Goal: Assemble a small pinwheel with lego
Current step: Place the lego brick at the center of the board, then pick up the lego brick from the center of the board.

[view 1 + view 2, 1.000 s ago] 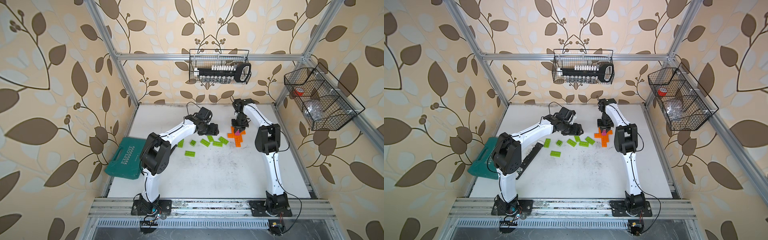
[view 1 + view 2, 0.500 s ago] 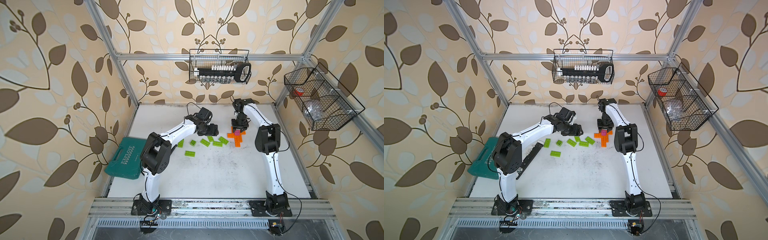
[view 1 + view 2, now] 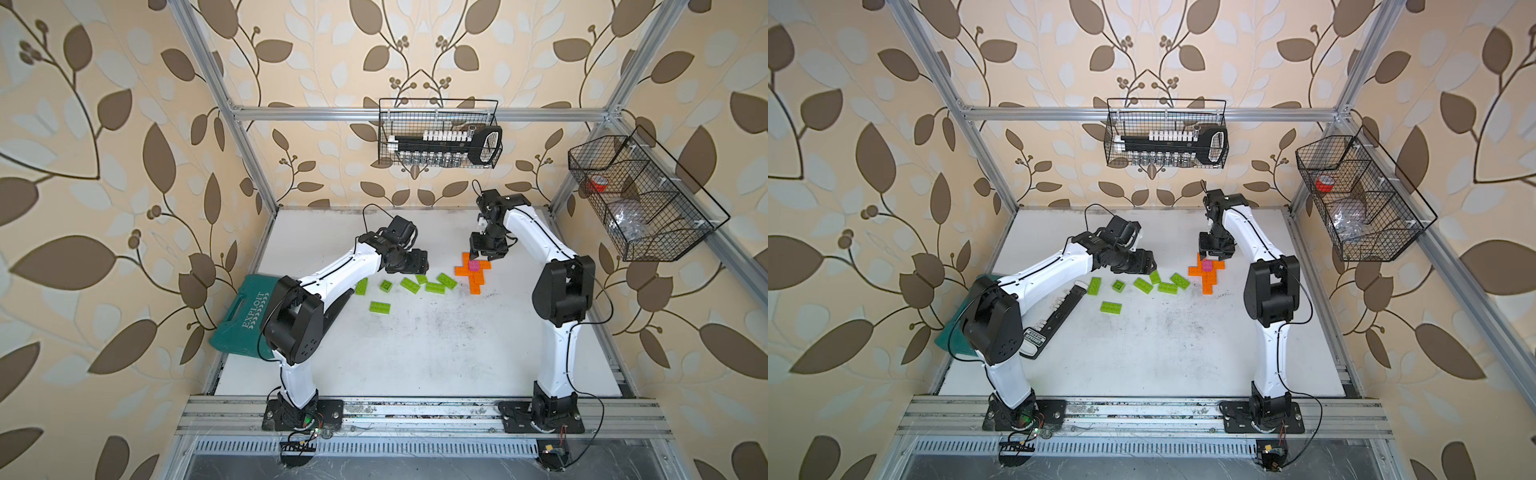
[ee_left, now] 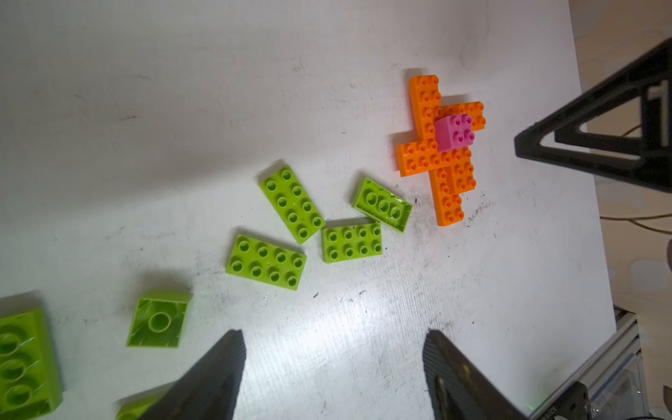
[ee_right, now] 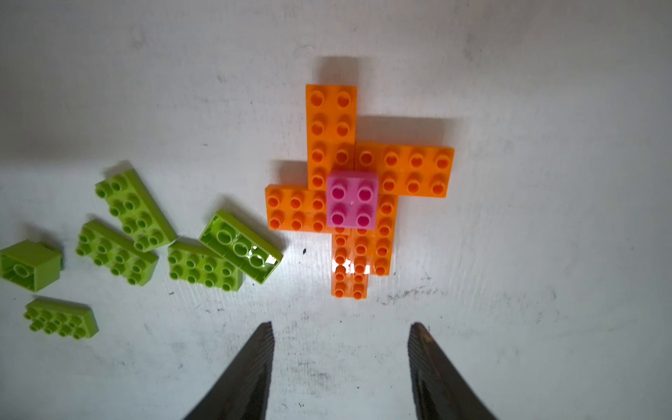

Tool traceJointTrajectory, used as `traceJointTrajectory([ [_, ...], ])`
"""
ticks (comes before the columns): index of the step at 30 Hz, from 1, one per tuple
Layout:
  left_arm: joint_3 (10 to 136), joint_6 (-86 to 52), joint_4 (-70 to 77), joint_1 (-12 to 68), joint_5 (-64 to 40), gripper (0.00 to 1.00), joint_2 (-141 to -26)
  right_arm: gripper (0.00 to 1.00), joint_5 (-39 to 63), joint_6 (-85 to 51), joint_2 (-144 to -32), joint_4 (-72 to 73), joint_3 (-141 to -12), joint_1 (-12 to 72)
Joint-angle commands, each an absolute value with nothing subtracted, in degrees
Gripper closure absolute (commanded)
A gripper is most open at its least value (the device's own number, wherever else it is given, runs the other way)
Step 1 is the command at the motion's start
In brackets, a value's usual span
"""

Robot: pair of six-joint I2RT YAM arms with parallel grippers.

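Up on the back wall hangs a wire basket (image 3: 440,100). Inside it lies a long black rack (image 3: 432,145) with a row of little white caps (image 3: 444,135) on top. Another wire basket (image 3: 681,171) hangs on the side wall by the right arm. It has a few boxes inside: one holds a red roll of tape (image 3: 598,184), and the next one holds a crumpled clear bag (image 3: 627,220). A teal case (image 3: 241,316) sits at the edge of the white table (image 3: 415,353), next to the left arm. It looks closed, so I cannot tell what is in it.

The bricks all lie on the table, not in any basket. The orange bricks (image 5: 331,127) are stuck together in a pinwheel shape, and the pink brick (image 5: 352,205) sits on the middle of them. The green bricks (image 4: 267,262) lie loose just beside the orange shape, some with the bumps up and some flipped over. The small square green brick (image 4: 159,320) is flipped over too.

The right gripper (image 5: 342,324) hangs over the orange shape with its jaws apart, and nothing is between them. The left gripper (image 4: 333,332) is over the green bricks, jaws apart and empty too.
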State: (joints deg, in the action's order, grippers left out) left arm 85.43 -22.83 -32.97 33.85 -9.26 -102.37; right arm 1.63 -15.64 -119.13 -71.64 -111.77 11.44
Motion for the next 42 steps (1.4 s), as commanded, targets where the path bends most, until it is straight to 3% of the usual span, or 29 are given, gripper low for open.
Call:
traceJointTrajectory([
  [1,82.0,-22.6,-35.1,34.4,-4.8,0.21,-98.0,0.43,3.7,-16.2,-115.1,-65.6,-105.7,15.5],
  [12,68.0,-28.1,-39.5,33.2,4.0,0.22,-88.9,0.43,4.1,-17.1,-111.9,-57.5,-98.3,28.9],
  [22,65.9,-29.5,-44.5,33.4,7.3,0.03,-91.7,0.44,5.2,-21.5,-106.0,-54.8,-92.7,29.6],
  [32,68.3,-27.3,-41.4,34.1,5.6,0.09,-99.3,0.44,11.1,-22.7,-92.3,-49.4,-81.0,26.1],
  [42,71.4,-25.8,-39.7,33.9,5.5,0.16,-105.8,0.43,9.3,-21.6,-86.4,-51.1,-76.1,25.4],
])
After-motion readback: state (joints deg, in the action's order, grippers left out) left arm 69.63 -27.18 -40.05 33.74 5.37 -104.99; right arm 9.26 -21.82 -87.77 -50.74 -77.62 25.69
